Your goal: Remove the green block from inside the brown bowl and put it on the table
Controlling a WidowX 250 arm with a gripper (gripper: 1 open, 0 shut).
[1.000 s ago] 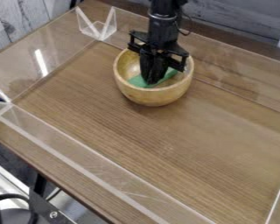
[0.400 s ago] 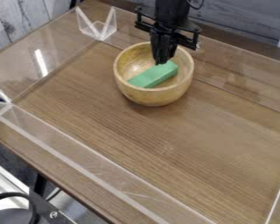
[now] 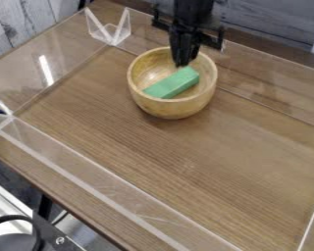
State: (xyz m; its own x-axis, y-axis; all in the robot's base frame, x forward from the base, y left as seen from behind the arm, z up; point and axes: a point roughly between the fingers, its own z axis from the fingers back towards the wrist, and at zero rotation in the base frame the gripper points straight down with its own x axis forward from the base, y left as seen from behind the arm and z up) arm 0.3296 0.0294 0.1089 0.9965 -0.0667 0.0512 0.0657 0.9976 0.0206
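A brown wood-grain tabletop [image 3: 160,176] edged by low clear walls [image 3: 97,204] carries a round tan wooden bowl [image 3: 149,106] toward the back, with a small clear angular object [image 3: 109,26] near the back left.

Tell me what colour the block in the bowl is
Bright green, clearest in the camera view.
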